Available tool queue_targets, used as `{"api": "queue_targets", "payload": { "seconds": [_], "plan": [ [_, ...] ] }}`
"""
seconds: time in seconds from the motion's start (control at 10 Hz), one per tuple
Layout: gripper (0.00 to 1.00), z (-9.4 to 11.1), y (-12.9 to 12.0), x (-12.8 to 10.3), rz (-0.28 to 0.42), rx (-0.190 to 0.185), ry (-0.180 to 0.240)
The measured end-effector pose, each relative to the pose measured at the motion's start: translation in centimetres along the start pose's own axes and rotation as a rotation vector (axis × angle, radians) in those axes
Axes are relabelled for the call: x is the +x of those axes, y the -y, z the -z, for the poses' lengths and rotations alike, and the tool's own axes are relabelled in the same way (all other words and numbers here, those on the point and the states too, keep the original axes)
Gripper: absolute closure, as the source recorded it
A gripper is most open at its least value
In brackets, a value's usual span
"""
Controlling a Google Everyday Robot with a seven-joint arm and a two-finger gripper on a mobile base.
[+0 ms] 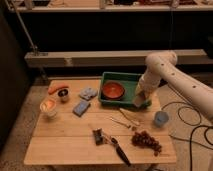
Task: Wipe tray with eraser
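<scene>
One step looks done: the hand [143, 96], right of frame centre, is closed on the eraser [140, 99]; it sits at the tray [131, 78] right edge. Wiping seems barely begun; the bowl [113, 90] occupies the tray.

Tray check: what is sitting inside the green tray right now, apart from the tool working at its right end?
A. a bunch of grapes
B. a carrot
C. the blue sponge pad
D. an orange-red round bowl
D: the orange-red bowl sits inside the green tray, left of the tool, which is at the tray's right front corner, shut on the eraser.
</scene>
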Motion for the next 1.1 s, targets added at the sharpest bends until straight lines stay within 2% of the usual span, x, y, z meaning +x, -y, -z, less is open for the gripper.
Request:
{"api": "queue_targets", "payload": {
  "seconds": [0.2, 0.4, 0.6, 0.8, 1.1],
  "plan": [
    [1.0, -0.1, 1.6, 3.3, 0.0, 0.056, -0.029],
    [1.0, 0.0, 2.4, 3.9, 0.029, 0.129, -0.046],
    [1.0, -0.2, 2.2, 3.6, 0.05, 0.182, -0.053],
    [1.0, -1.0, 3.0, 3.2, 0.066, 0.185, -0.053],
    [1.0, -2.0, 3.5, 3.8, 0.074, 0.171, -0.055]
  ]
}}
